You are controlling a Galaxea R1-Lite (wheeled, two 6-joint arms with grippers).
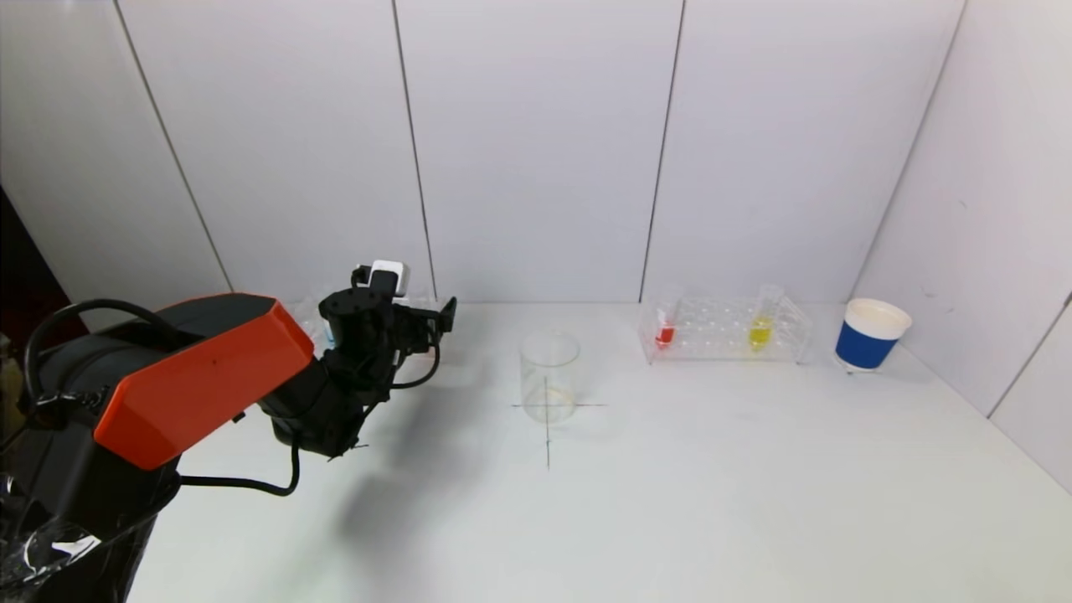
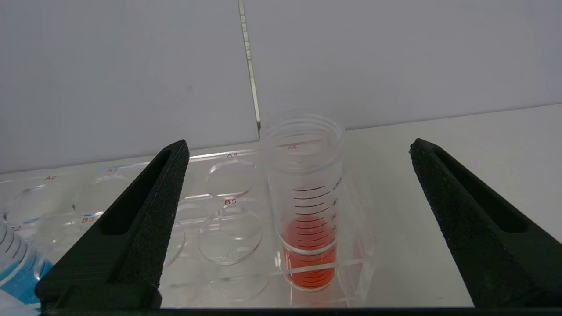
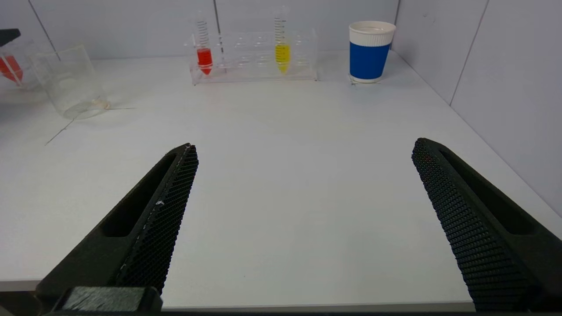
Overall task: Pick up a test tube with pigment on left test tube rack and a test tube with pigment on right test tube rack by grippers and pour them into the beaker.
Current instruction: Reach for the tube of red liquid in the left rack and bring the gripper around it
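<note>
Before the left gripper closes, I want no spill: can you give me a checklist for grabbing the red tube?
1. Left gripper open: ok.
2. Red test tube between the fingers: ok, roughly centred, not yet touched.
3. Tube upright in the left rack: ok.
4. Tube uncapped, so keep it level: ok, mouth is open.
5. Beaker upright on its cross mark, ready to receive: ok.
6. Right gripper open, far back from the right rack: ok.
</note>
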